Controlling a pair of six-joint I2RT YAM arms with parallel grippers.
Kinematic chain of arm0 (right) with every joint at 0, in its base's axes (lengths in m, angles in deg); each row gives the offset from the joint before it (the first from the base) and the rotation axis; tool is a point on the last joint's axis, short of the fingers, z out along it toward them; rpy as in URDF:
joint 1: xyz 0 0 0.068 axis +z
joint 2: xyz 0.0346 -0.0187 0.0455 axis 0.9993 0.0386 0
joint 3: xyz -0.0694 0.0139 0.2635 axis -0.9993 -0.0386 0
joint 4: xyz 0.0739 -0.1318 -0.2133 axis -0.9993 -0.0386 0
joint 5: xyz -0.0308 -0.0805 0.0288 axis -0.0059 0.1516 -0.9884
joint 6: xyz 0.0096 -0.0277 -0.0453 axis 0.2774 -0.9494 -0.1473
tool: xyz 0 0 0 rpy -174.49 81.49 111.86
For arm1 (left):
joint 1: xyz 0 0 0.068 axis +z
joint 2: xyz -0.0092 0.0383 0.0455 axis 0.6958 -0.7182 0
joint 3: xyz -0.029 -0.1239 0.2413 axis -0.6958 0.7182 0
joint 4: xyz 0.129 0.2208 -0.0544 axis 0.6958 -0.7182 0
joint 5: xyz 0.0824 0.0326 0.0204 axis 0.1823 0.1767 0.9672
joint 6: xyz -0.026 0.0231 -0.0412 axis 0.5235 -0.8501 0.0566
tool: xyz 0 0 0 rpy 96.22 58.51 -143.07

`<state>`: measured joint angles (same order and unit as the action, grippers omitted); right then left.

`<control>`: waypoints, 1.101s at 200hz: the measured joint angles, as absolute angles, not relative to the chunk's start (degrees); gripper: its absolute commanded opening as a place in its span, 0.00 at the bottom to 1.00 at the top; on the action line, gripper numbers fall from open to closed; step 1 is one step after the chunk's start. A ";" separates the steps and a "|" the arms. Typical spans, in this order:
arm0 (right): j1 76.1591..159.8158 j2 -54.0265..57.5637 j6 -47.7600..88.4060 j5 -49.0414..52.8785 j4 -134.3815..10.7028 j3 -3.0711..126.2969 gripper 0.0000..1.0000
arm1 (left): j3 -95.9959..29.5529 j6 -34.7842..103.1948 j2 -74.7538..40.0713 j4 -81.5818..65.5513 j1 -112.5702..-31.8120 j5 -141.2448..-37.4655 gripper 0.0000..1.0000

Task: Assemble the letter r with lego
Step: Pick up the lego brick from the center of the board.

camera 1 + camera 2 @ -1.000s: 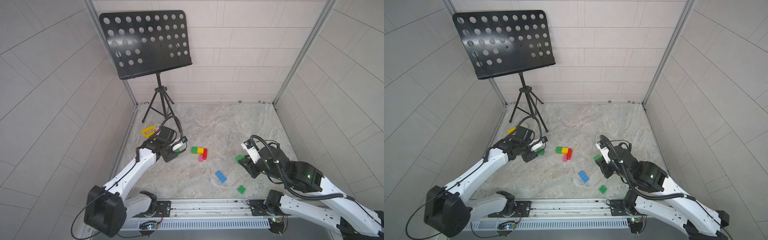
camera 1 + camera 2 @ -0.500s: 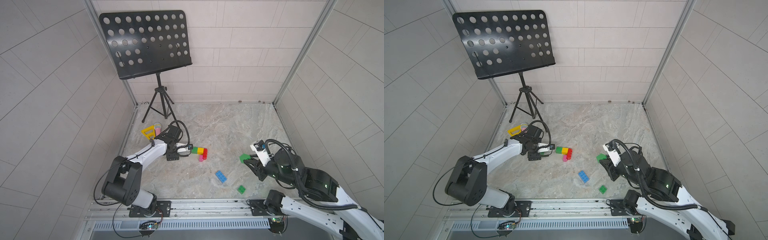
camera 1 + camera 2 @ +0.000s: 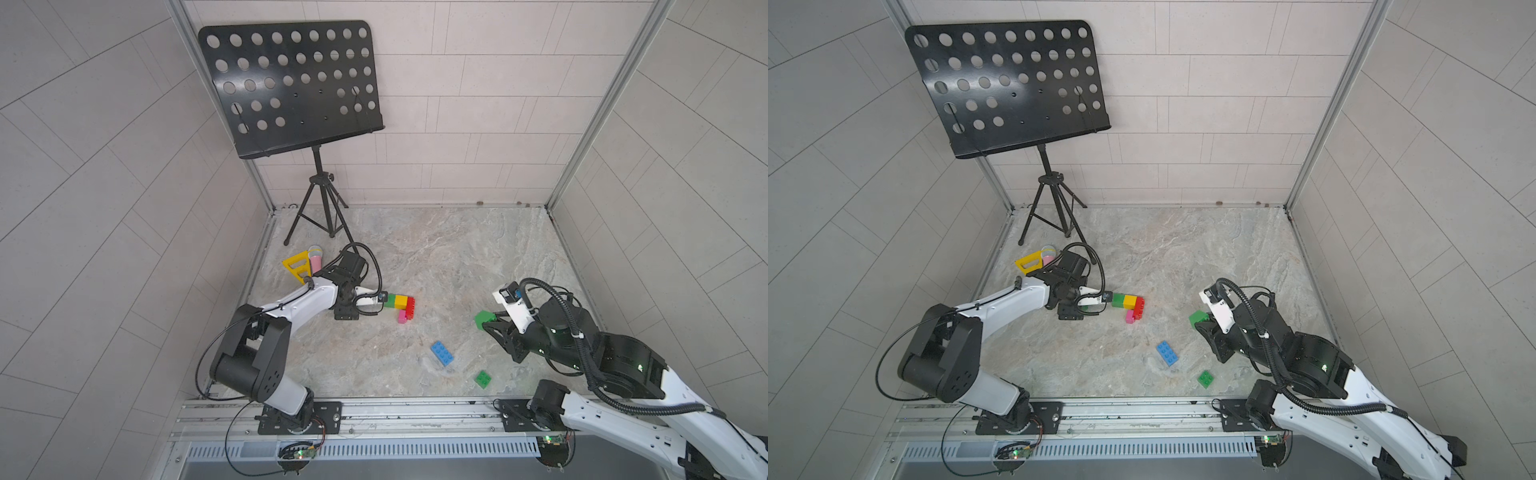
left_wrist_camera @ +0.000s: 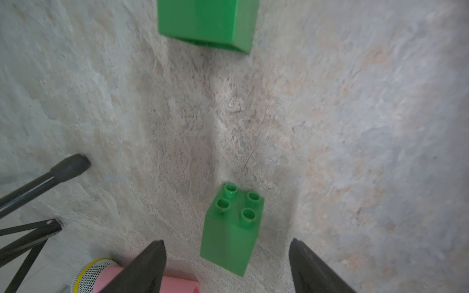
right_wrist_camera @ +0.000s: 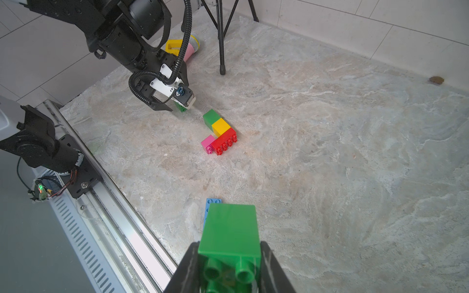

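Table (image 3: 457,249) of pale marbled stone. Left of centre, a part-built letter (image 3: 1133,303) lying on its side: a green end brick (image 3: 389,300), a yellow brick (image 3: 401,300), then a long red brick (image 3: 410,308) set crosswise, with a pink brick (image 3: 402,318) snug against the red one's free end; exact join hard to tell. Readable as the stem and hook of an r, probably laid flat for steadiness during building. Left gripper (image 4: 226,242) low beside the letter's green end, jaws spread wide and gripping nothing, with a small green brick (image 4: 232,228) standing studs-up in the gap, clear space on both sides. Wide spread likely meant for straddling that brick without knocking it; position in line with the stem's end suggesting use as the next piece of stem. Right gripper (image 5: 228,247) well apart, clamped on a second green brick (image 5: 229,225) by two opposite walls, studs turned back toward the wrist and hollow base facing out, probably ready for pressing onto studs. Blue brick (image 3: 442,353) flat and studs-up between the two grippers, and a last green brick (image 3: 483,379) close to the front rail (image 3: 415,405), both untouched and well apart from the letter, seemingly spare stock. Farther back, a yellow triangle (image 3: 296,266), a pink toy microphone (image 3: 315,259) and a black music stand (image 3: 291,87), outside the build.
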<state>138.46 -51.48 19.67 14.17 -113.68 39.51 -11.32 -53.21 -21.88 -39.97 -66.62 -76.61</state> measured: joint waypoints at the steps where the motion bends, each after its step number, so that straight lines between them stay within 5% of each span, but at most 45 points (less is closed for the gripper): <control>1: 138.46 -51.48 19.67 14.17 -113.71 39.49 0.00 | -11.32 -53.25 -21.90 -39.97 -66.75 -76.59 0.82; 220: 138.46 -52.57 19.69 13.25 -113.55 39.40 0.00 | -14.86 -55.90 -30.77 -39.24 -74.24 -65.20 0.66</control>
<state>138.46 -52.57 19.69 13.25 -113.55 39.40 -14.86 -55.90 -30.77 -39.24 -74.24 -65.20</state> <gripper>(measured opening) 0.357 0.677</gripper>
